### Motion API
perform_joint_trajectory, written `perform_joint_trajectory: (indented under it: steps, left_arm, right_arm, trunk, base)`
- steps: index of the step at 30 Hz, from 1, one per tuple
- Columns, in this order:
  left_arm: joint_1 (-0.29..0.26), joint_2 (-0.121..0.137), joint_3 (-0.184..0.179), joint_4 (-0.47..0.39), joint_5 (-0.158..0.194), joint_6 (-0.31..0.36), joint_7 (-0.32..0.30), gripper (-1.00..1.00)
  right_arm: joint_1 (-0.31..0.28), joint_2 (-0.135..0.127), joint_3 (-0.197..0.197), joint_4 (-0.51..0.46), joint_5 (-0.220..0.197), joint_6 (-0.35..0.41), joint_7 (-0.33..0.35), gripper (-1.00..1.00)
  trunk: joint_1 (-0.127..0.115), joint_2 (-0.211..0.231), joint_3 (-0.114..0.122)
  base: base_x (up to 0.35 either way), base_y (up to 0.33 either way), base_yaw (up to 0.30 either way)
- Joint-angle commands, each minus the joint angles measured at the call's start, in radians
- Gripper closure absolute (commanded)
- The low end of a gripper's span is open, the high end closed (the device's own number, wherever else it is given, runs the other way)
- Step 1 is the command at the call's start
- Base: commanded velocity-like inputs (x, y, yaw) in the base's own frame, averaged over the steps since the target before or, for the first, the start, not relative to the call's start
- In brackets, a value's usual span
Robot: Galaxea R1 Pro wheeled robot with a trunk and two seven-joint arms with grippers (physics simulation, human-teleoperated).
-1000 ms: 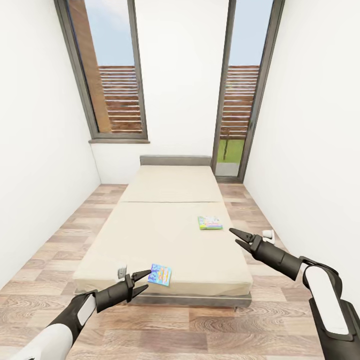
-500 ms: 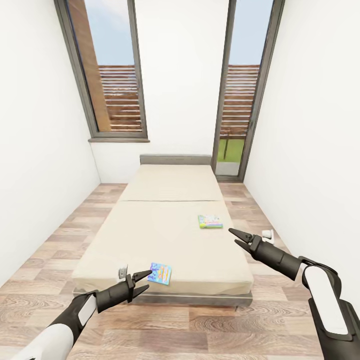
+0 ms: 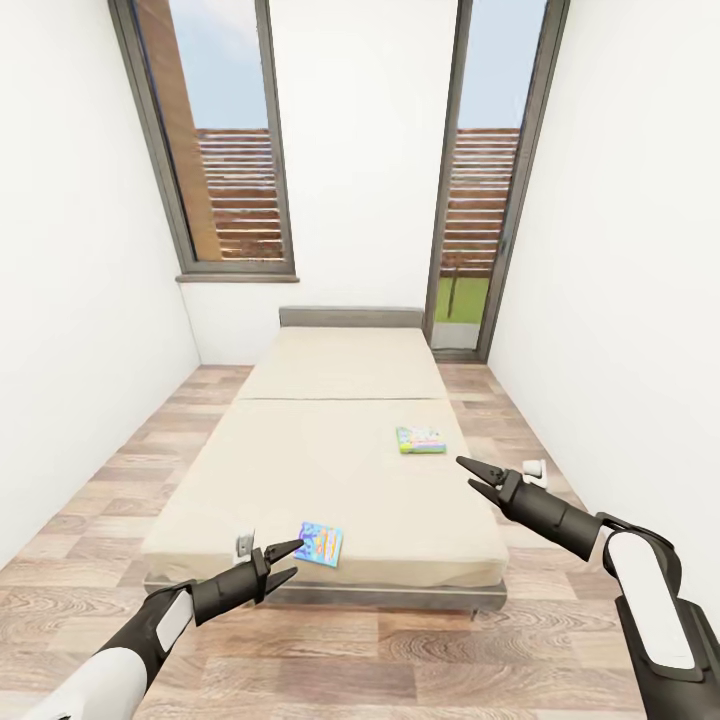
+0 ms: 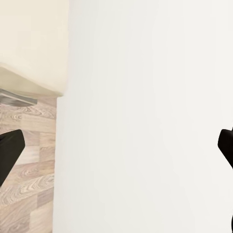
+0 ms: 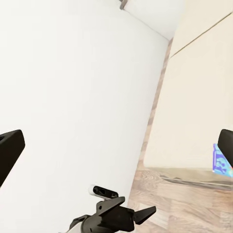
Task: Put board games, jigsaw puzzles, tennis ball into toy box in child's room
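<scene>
Left tool [image 3: 288, 562], jaws apart and empty, hovers just beside, perhaps short of, the blue board game [image 3: 321, 544].

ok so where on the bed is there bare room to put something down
Most of the bed is bare: the whole far half up to the headboard, and the wide middle and left of the near half. Taken spots are small: the blue game at the near edge and the green game toward the right side.
</scene>
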Motion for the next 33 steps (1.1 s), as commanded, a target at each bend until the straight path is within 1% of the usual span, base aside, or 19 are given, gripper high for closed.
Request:
perform_joint_trajectory:
  steps: [1,26,29,33]
  left_arm:
    - [-0.001,0.000,0.002,0.000,0.003,0.007,-0.002,-1.00]
    - [-0.001,0.000,0.001,0.000,0.004,0.004,-0.002,-1.00]
    - [-0.001,-0.001,0.001,0.000,0.003,0.004,-0.002,-1.00]
    - [-0.001,-0.004,0.002,0.000,0.002,0.003,-0.002,-1.00]
  right_arm:
    - [-0.001,0.000,-0.001,0.000,0.009,0.004,0.010,-1.00]
    - [-0.001,0.002,0.003,0.001,0.012,0.000,0.006,-1.00]
    - [-0.001,0.001,0.006,0.001,0.015,0.000,-0.006,-1.00]
    - [-0.001,0.001,0.015,-0.001,0.017,0.002,-0.048,-1.00]
  trunk:
    - [0.004,-0.008,-0.004]
    - [0.100,-0.183,-0.083]
    - [0.111,-0.204,-0.092]
    - [0.127,-0.232,-0.105]
  base:
    - [0.000,0.000,0.000]
    - [0.000,0.000,0.000]
    - [0.000,0.000,0.000]
    - [0.000,0.000,0.000]
